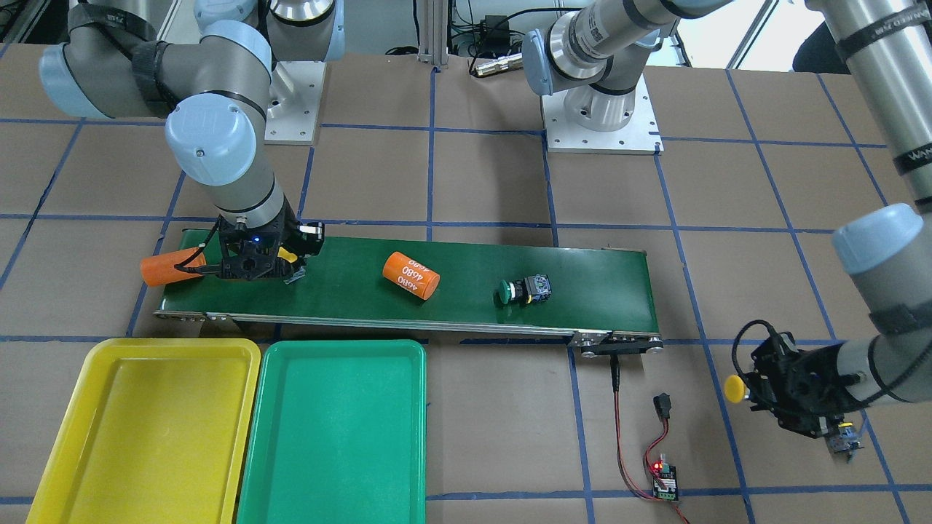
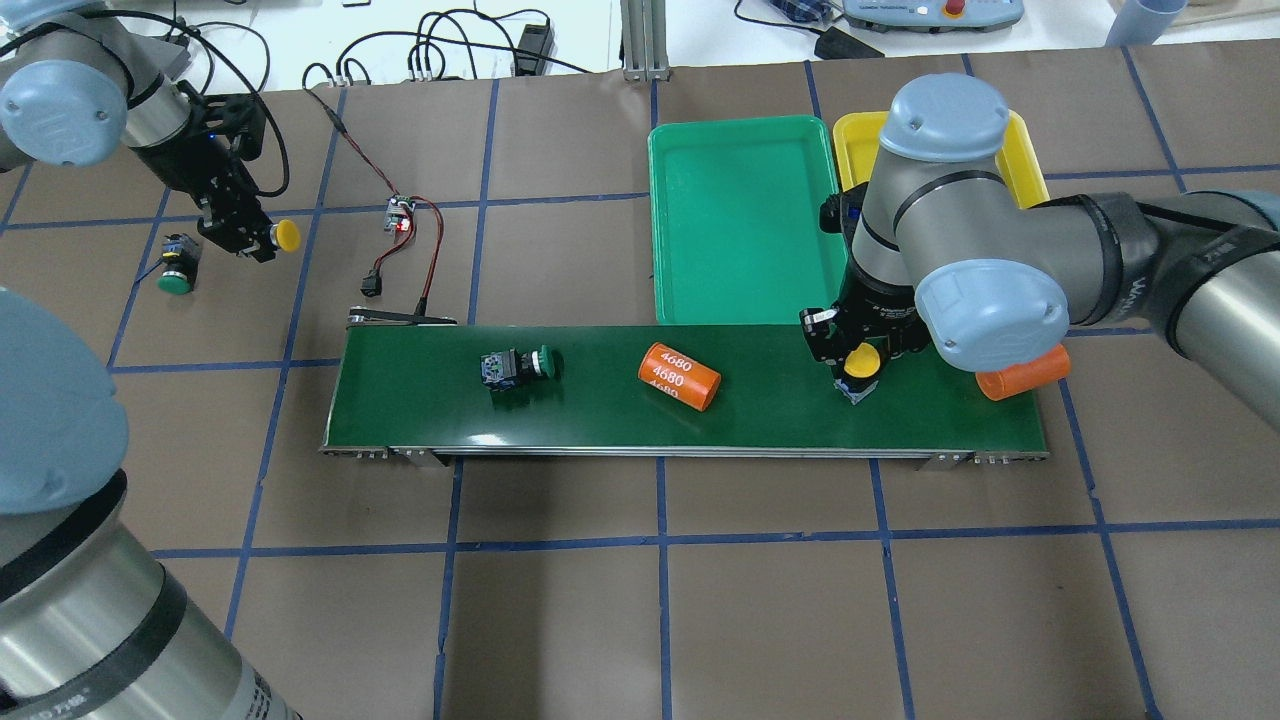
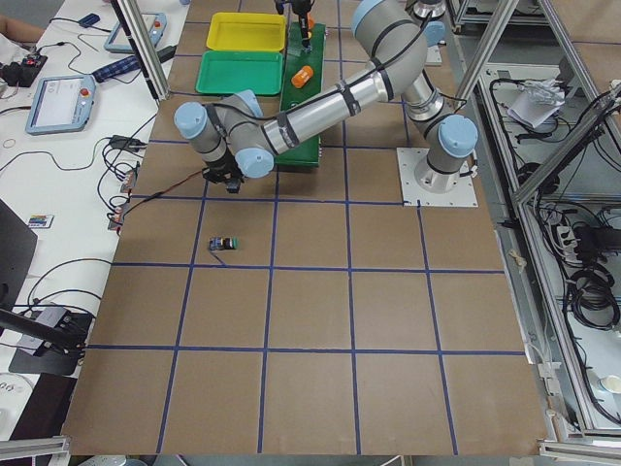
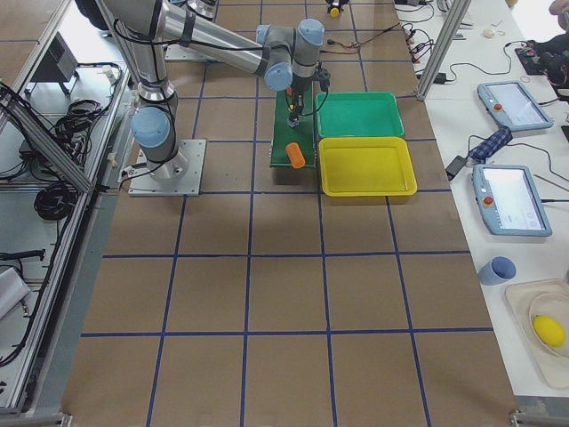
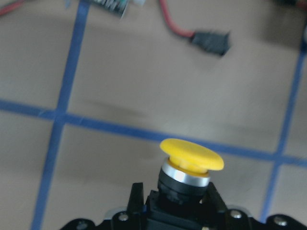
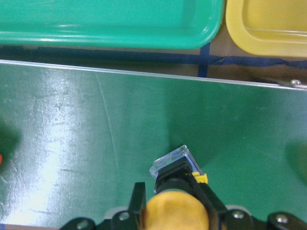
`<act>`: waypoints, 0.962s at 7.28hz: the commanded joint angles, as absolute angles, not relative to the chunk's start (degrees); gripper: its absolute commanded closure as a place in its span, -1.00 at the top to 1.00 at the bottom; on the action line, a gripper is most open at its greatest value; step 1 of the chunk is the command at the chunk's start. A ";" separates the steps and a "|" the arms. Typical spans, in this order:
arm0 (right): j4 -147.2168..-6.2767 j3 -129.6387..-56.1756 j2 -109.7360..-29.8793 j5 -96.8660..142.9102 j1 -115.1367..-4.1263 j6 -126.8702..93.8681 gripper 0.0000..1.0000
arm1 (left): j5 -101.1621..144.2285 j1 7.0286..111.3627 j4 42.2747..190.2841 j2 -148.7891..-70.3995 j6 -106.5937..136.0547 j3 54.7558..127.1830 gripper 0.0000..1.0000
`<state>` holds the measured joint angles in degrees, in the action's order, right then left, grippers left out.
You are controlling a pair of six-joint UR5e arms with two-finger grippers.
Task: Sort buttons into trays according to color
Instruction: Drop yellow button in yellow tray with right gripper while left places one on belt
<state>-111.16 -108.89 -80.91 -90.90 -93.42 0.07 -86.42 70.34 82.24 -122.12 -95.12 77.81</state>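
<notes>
left claw (image 2: 260, 241), right claw (image 2: 858, 374), gripping yellow buttons (image 2: 287, 235) (image 2: 862, 360)

Overhead and front views face oppositely; both show belt (image 1: 466, 269).

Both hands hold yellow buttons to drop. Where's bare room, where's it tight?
Yellow tray and green tray are bare. The belt is open between 4680 cylinder and green button; crowded around the right hand, beside the orange cylinder.

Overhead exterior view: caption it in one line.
Right gripper holds one yellow-capped black push-button over the long dark green conveyor belt; left gripper holds a second yellow button off the belt.
</notes>
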 commanded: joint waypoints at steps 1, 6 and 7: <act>-110.92 -105.32 -80.34 -93.51 -92.90 1.32 -0.45 | -86.31 74.08 81.83 -112.10 -89.40 91.09 -1.00; -111.18 -92.50 -69.73 -92.73 -79.66 22.46 -0.44 | -86.22 79.72 72.52 -103.99 -81.83 105.45 -1.00; -111.18 -88.55 -66.22 -92.72 -79.19 23.54 -0.44 | -86.31 79.98 71.12 -103.10 -80.78 107.30 -0.80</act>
